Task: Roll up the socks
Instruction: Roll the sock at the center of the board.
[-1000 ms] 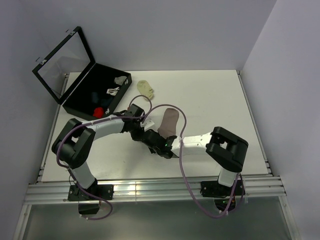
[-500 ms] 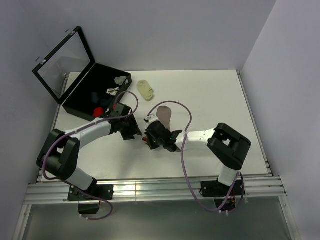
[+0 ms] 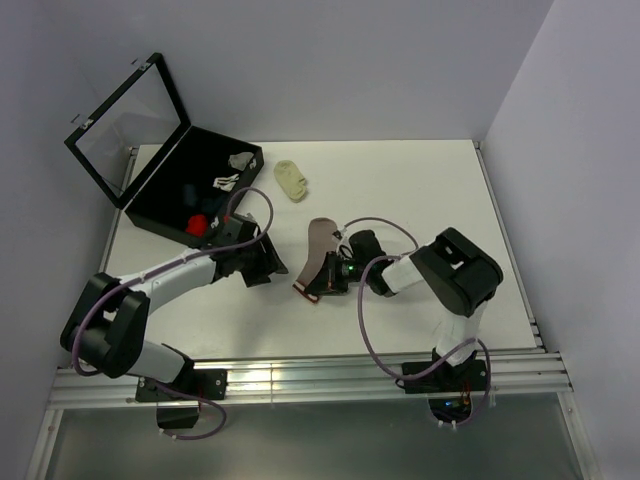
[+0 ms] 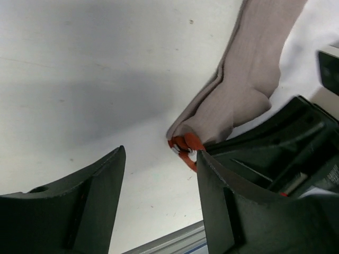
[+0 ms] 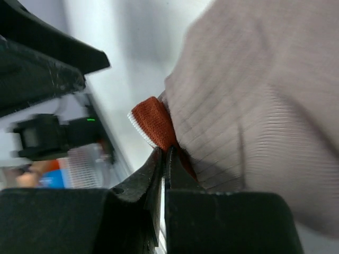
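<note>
The right tool [image 5: 163, 159] was pinched shut on the red-and-white cuff [image 5: 152, 124] of the pink sock [image 3: 322, 243], its two fingers pressed together with the cuff's edge caught at their tips. From that grip the sock ran away toward the far side, its rounded toe end pointing at the back of the table [image 3: 420, 190]. The sock lay near the middle of the table, well apart from every edge. Just to the left of the cuff stood the left tool [image 4: 161, 159], its jaws spread wide with only bare table between them, near the sock but not touching it. Both arms reached in low from the near edge, so the two tools nearly met beside the cuff. To the right of the sock and behind it the table was bare as far as the right and far edges, and a bare strip ran along the near edge above the metal rail [image 3: 300, 378]. On the far left corner sat a black case [image 3: 160, 210], its lid [image 3: 125, 125] raised and hanging out past the left edge. A pale-yellow sock [image 3: 292, 179] lay just beside the case, well apart from the pink one.
</note>
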Motion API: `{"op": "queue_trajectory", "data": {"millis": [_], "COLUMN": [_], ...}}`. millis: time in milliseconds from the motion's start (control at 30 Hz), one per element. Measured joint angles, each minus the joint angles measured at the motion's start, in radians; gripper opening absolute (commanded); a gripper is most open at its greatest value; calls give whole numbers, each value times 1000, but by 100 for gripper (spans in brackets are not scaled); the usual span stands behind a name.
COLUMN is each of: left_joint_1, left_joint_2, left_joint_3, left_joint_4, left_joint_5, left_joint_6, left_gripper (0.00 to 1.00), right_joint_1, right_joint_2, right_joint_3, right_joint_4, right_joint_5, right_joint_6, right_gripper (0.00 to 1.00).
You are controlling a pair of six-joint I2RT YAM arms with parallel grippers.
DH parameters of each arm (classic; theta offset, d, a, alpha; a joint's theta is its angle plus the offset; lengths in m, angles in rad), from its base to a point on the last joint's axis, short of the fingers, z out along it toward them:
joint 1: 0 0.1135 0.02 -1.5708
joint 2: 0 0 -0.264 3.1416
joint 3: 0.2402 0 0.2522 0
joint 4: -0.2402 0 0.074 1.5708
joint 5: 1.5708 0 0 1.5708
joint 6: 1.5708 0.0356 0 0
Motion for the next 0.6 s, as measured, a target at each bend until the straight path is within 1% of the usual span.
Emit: {"op": "queue_trajectory", "data": {"millis": [133, 300, 400, 533, 600], "left_joint_1": [-41, -95, -108, -111, -113], "left_joint_2": [22, 90, 123, 152, 158], "left_joint_3": [2, 19, 34, 45, 48], "left_joint_4": [32, 40, 40, 43, 43], "left_joint_5": [11, 27, 35, 45, 47], "left_joint_6": [-6, -13, -13, -13, -13], "left_gripper": [59, 56, 55, 54, 52], "right_joint_1": [-53, -95, -108, -110, -112], "right_joint_2": [92, 172, 194, 195, 195], "right_joint_3": [-58, -113, -121, -120, -118], "right_joint_4": [218, 413, 469, 472, 464], "right_joint_5": [-108, -174, -190, -193, -193], "right_joint_6": [163, 298, 322, 323, 316], "right_gripper": [0, 0, 0, 0, 0]}}
